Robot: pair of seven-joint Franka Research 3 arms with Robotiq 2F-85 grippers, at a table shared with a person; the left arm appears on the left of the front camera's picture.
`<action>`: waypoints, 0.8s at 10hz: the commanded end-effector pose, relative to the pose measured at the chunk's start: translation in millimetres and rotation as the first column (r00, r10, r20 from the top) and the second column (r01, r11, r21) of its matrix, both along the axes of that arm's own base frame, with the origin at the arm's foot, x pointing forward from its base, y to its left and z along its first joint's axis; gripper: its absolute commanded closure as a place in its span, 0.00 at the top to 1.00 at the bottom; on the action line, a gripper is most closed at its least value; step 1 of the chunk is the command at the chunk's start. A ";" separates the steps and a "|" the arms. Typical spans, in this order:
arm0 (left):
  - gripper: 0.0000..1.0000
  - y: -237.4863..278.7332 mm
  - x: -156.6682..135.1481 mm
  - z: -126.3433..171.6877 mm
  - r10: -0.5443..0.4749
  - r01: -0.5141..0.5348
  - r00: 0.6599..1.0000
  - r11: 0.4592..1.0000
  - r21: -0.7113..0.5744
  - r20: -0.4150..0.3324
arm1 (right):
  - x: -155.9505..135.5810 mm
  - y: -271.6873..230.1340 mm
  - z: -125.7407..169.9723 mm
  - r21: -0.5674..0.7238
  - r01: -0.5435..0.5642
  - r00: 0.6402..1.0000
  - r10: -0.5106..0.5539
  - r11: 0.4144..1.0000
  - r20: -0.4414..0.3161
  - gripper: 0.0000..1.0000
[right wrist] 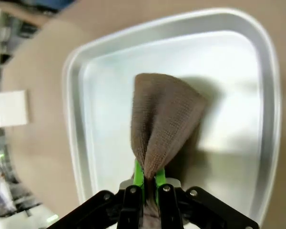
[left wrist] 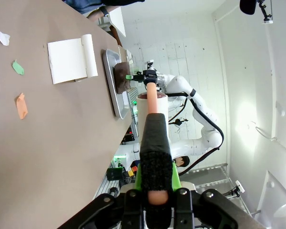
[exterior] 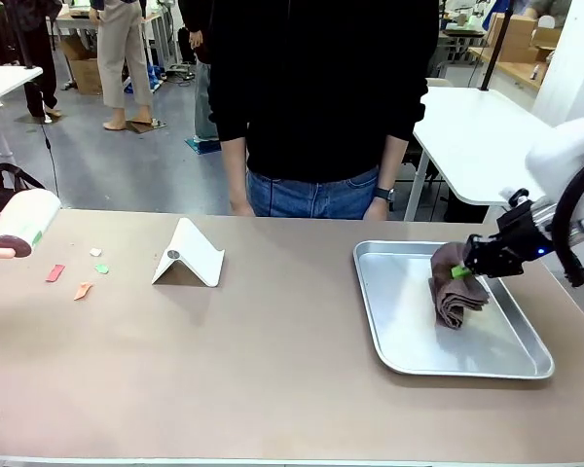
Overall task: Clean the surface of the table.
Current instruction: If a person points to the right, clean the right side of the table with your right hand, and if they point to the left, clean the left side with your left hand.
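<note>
**Item: brown table top, littered at one end**

We list the table [exterior: 273,379] as a wide rectangular top, matte brownish-tan, smooth, with a pale strip along its near edge. It spans the lower half of the front view, lying between our arms and a person [exterior: 321,97] who stands at its far side.

Contents, our left end: four small paper scraps lying close together, red [exterior: 55,273], orange [exterior: 83,290], green [exterior: 101,269] and white [exterior: 95,252]. Beside them stands a white folded stand [exterior: 188,255].

Contents, our right end: a shiny metal tray [exterior: 389,336] lying flat on the top, with a brown cloth [exterior: 457,297] in it.

Right gripper [right wrist: 149,179]: jaws pinched tight on the upper fold of the cloth, which hangs down to the tray floor.

Left gripper [left wrist: 155,191]: jaws closed on the handle of a lint roller [left wrist: 152,102], held out over the left end of the table.
</note>
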State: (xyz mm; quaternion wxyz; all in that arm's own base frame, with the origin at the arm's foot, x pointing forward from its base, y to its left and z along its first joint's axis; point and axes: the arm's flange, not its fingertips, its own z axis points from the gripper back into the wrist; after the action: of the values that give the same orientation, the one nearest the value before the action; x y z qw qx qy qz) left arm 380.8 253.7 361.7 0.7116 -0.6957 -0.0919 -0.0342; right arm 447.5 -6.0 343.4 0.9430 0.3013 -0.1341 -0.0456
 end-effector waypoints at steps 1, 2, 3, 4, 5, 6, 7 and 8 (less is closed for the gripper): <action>0.00 0.9 -3.0 3.4 -0.004 0.005 1.000 1.000 -0.013 0.019 | -16.9 -27.5 2.5 0.238 -0.087 0.996 0.076 0.967 0.055 0.11; 0.00 0.9 -3.0 3.4 -0.004 0.005 1.000 1.000 -0.013 0.019 | -21.7 -34.0 7.7 0.319 -0.107 0.994 0.098 0.942 0.044 0.11; 0.00 0.9 -3.0 3.4 -0.004 0.005 1.000 1.000 -0.013 0.019 | -26.7 -39.6 12.7 0.425 -0.151 0.988 0.135 0.893 0.069 0.11; 0.00 0.9 -3.0 3.4 -0.004 0.005 1.000 1.000 -0.013 0.019 | -30.9 -43.9 16.5 0.511 -0.195 0.981 0.168 0.837 0.098 0.11; 0.00 0.9 -3.0 3.4 -0.004 0.005 1.000 1.000 -0.013 0.019 | -36.0 -48.9 21.6 0.591 -0.229 0.973 0.189 0.774 0.130 0.11; 0.00 0.9 -3.0 3.4 -0.004 0.005 1.000 1.000 -0.013 0.019 | -42.4 -55.4 27.9 0.666 -0.281 0.959 0.222 0.690 0.175 0.11; 0.00 0.9 -3.0 3.4 -0.004 0.005 1.000 1.000 -0.013 0.019 | -50.2 -63.5 33.4 0.714 -0.316 0.948 0.239 0.625 0.211 0.11; 0.00 0.9 -3.0 3.4 -0.004 0.005 1.000 1.000 -0.013 0.019 | -59.2 -73.4 36.3 0.733 -0.338 0.941 0.243 0.590 0.237 0.11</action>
State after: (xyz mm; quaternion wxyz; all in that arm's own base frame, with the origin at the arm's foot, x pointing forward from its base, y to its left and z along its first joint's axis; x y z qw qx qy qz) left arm 380.9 253.8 361.8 0.7117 -0.6956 -0.0919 -0.0343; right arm 385.0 -63.0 381.4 0.7391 0.6634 -0.0993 0.0611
